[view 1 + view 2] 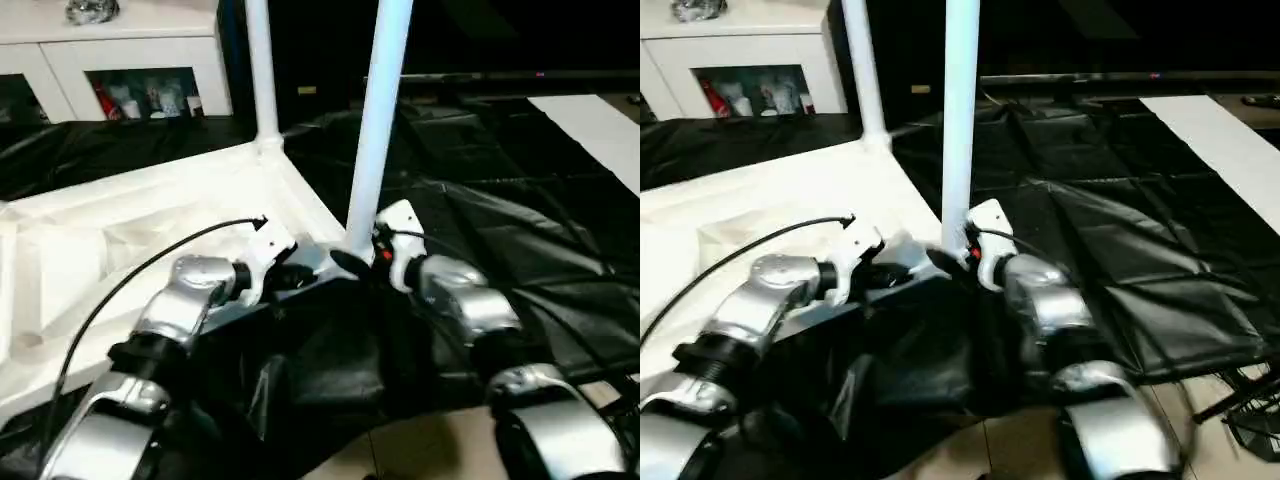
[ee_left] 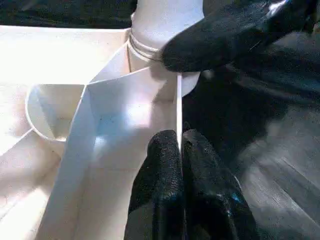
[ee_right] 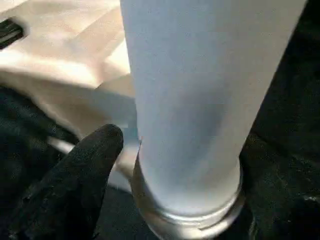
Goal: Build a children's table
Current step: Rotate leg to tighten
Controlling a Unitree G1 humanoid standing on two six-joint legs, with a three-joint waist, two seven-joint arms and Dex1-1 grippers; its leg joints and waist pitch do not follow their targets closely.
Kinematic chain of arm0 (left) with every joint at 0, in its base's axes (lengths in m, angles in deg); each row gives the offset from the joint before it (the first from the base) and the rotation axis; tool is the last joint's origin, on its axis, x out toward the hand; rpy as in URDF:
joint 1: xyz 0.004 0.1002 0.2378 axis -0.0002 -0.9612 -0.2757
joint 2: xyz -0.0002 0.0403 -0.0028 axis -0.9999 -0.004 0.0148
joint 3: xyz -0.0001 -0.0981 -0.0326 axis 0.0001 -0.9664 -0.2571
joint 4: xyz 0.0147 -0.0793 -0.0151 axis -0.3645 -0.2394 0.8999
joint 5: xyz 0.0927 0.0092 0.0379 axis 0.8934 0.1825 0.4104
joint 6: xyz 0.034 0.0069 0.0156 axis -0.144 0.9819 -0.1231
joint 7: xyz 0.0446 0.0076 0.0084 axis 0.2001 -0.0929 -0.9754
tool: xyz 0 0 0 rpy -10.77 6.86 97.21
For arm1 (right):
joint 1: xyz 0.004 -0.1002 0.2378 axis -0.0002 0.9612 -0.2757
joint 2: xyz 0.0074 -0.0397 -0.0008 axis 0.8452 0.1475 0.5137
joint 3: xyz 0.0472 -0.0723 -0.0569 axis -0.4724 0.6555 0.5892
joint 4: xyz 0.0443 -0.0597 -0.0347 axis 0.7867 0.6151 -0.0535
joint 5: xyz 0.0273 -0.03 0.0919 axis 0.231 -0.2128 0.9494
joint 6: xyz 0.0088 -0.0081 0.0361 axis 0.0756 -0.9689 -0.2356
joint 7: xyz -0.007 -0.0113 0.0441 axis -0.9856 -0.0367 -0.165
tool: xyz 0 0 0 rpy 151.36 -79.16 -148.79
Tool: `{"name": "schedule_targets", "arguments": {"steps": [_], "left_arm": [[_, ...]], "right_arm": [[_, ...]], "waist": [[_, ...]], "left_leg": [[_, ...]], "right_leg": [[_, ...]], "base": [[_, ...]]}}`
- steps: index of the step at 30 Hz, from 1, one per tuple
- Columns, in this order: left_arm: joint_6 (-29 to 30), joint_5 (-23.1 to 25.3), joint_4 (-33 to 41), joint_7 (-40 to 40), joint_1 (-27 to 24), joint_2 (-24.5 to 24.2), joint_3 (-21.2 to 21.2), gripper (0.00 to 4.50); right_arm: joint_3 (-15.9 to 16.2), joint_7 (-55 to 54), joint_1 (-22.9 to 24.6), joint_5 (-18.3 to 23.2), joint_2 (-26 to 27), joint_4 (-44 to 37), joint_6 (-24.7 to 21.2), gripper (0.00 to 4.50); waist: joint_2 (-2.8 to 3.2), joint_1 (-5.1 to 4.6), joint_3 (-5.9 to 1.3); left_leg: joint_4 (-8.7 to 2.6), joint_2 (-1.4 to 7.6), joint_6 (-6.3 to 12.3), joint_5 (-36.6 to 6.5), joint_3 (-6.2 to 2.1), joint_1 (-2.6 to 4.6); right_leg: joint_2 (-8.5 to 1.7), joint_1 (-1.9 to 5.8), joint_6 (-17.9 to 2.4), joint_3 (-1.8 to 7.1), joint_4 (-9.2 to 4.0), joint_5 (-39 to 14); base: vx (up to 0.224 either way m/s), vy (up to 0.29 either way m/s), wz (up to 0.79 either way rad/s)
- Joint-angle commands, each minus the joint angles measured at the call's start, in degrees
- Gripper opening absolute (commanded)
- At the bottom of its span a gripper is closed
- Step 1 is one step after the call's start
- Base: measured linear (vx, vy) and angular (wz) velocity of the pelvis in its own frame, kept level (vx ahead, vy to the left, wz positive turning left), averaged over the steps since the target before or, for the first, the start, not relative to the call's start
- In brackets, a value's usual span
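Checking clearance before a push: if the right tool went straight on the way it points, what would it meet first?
Most likely the base of the near leg, standing in the tabletop corner socket, directly ahead of the right tool.

Both upright legs run off the top edge, and the cabinet contents are too blurred to identify.

Silver forearms, black cables, white wrists.

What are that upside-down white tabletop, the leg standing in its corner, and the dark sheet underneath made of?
The tabletop looks like moulded plastic, matte white, with thin ribs underneath. The leg seems a smooth, slightly glossy plastic tube. The black sheet appears to be thin plastic film: creased and shiny in the light.
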Motion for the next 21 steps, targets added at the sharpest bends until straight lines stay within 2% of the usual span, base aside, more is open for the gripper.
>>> {"name": "schedule_targets", "arguments": {"steps": [1, 5, 10, 21], "left_arm": [[-1.47, -1.86, 3.09, 2.26, -0.22, -0.02, 0.81, 0.00], [-0.56, -2.56, 4.70, 4.24, -1.41, -1.45, 0.86, 0.00], [0.62, -3.12, 6.62, 6.73, -2.59, -2.35, 1.25, 0.00], [3.15, -4.42, 10.85, 12.55, -5.07, -5.59, 2.51, 0.00]], "right_arm": [[3.19, 5.43, 1.59, 0.29, -0.50, -2.68, -4.19, 3.86], [3.72, 8.74, 2.16, 1.51, -3.40, -7.29, -8.76, 3.86], [5.22, 11.80, 3.22, 1.23, -5.60, -10.24, -11.64, 3.86], [5.88, 13.46, 4.62, 1.55, -7.41, -14.10, -15.03, 2.97]], "waist": [[-0.28, 0.26, -3.62], [-0.28, 0.44, -3.62], [-0.34, 0.50, -3.56], [-0.19, 0.41, -3.51]], "left_leg": [[-3.87, 2.39, 1.64, -15.85, -0.64, 0.72], [-3.87, 2.35, 1.32, -15.72, -0.62, 0.77], [-3.85, 2.33, 1.13, -15.85, -0.64, 0.75], [-3.92, 2.33, 0.52, -16.56, -0.70, 0.89]], "right_leg": [[-4.61, 2.62, -10.83, 2.85, -4.98, -19.64], [-4.60, 2.51, -10.76, 2.89, -5.01, -19.64], [-4.58, 2.53, -10.51, 2.86, -5.11, -20.23], [-4.53, 2.33, -10.52, 2.89, -5.11, -20.83]], "base": [[0.000, 0.000, 0.00], [0.000, 0.000, 0.00], [0.000, 0.000, 0.00], [0.000, 0.000, 0.00]]}}
